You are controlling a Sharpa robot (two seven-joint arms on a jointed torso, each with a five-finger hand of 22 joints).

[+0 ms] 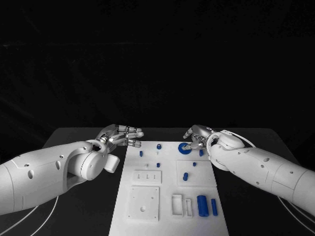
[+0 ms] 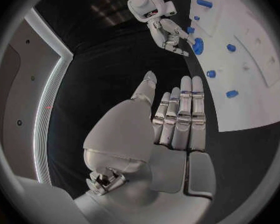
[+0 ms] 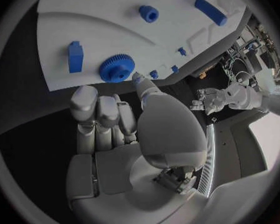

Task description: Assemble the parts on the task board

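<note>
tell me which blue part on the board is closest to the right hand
The blue gear, the toothed round piece at the far end of the task board. It sits right by the right hand; the other blue parts lie further off.

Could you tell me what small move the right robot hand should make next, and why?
Probably close its fingers on the blue gear. The right robot hand sits at the far edge of the task board, its fingertips right beside the gear and apparently holding nothing, while the left robot hand hangs off the board.
</note>
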